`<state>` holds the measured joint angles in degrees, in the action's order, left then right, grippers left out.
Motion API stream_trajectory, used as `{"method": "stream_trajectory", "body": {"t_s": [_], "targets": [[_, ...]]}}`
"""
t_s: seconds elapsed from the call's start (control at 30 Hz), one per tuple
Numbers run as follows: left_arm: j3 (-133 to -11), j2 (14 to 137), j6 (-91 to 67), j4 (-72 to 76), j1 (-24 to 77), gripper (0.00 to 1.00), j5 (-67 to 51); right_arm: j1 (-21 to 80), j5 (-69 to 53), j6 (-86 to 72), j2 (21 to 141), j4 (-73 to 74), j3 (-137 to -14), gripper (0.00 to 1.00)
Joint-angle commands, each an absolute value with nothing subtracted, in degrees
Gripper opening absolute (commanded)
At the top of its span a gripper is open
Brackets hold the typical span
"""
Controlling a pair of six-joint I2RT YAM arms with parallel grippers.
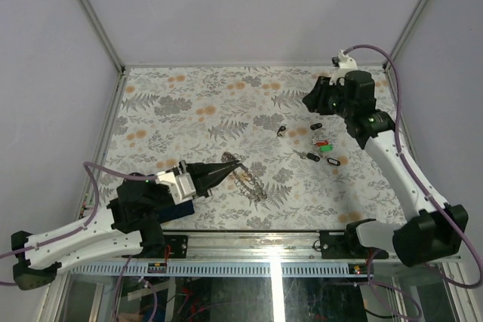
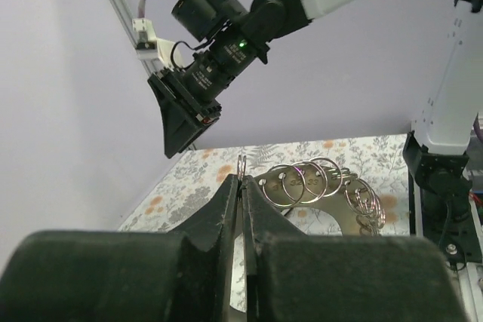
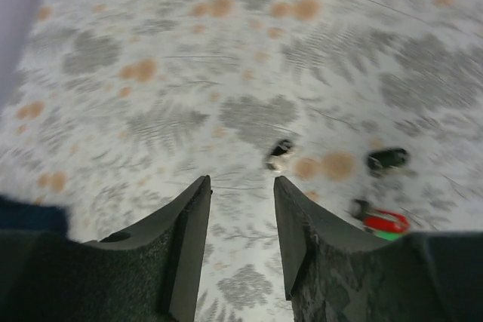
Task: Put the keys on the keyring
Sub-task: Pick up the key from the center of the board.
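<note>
The keyring [image 1: 250, 179] is a silvery loop of linked wire rings held up in the air near the table's middle. My left gripper [image 1: 225, 168] is shut on one end ring of it. In the left wrist view the fingers [image 2: 226, 209] pinch a thin upright ring, and the rest of the keyring [image 2: 302, 184] trails to the right. Several small dark keys lie right of centre: one [image 1: 281, 130] apart, another [image 1: 316, 126], and a cluster [image 1: 324, 152] with red and green tags. My right gripper [image 1: 311, 100] hovers open and empty above them. In its wrist view a dark key [image 3: 280, 154] lies just beyond the right gripper [image 3: 241, 180].
A dark blue cloth [image 1: 186, 206] lies under the left wrist and shows at the left edge of the right wrist view [image 3: 30, 213]. More keys [image 3: 388, 159] and a red and green tag [image 3: 381, 222] lie to the right. A metal frame rail [image 1: 106, 118] borders the table.
</note>
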<state>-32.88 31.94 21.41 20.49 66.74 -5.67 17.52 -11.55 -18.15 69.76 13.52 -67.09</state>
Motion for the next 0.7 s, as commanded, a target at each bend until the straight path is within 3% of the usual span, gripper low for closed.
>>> {"method": "stream_trajectory", "body": {"t_s": [0.0, 0.37, 0.67], "targets": [[-34.0, 34.2, 17.1, 23.0, 62.6, 0.0, -14.5, 10.2, -5.8, -21.2, 76.2, 13.6, -65.0, 0.47], [-36.6, 38.1, 16.8, 20.2, 61.1, 0.0, -17.4, 5.1, -6.6, -10.6, 102.3, 18.0, -73.2, 0.5], [-36.5, 38.9, 16.8, 20.2, 60.4, 0.0, -17.5, 4.4, -10.5, -6.5, 110.4, 18.8, -78.3, 0.49]]}}
